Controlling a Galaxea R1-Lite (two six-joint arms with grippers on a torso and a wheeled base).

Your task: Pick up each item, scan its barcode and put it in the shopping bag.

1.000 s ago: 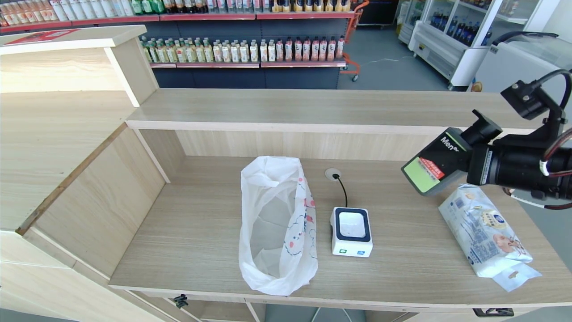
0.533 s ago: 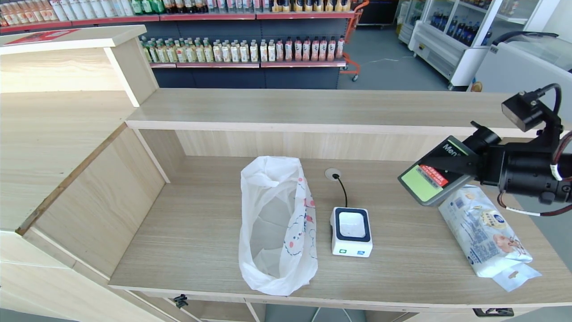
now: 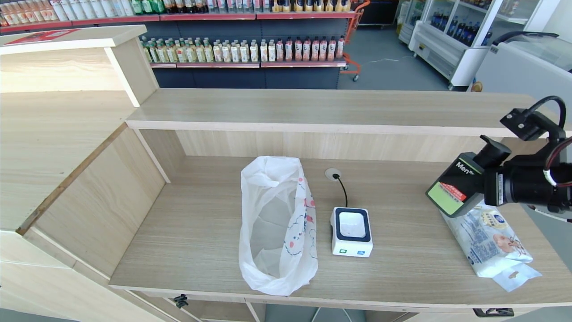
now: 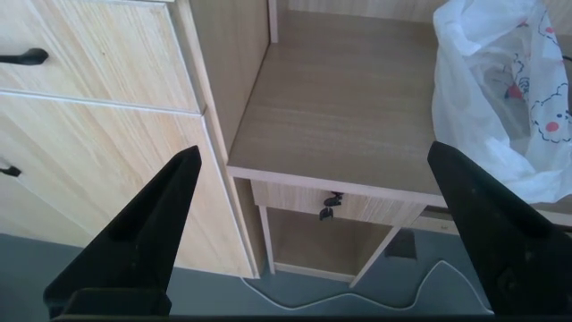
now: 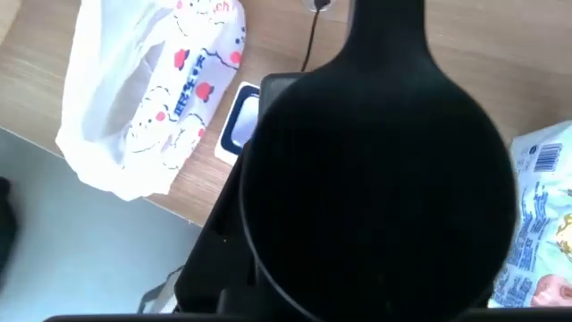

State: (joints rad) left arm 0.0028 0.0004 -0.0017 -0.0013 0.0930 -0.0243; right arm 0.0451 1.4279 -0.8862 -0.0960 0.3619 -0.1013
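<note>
right fingers [image 3: 490, 151] clamped on the dark box [image 3: 451, 193] near the tabletop [image 3: 201, 232] right edge, just over a white pack [image 3: 489, 243], left fingers [image 4: 143, 241] spread wide (off the front-left corner), shopping bag [image 3: 277, 223] mid-tabletop, scanner [image 3: 351, 230] just beside it, drink shelves [image 3: 241, 49] behind

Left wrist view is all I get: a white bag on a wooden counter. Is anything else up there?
Observer: Yes, a small white scanner stands just right of the shopping bag.
Visitor: Anything waiting to be scanned?
Observer: A blue-and-white packet lies flat near the right end of the counter.
Visitor: And the other arm?
Observer: The right gripper holds a dark box in the air over that packet.
</note>
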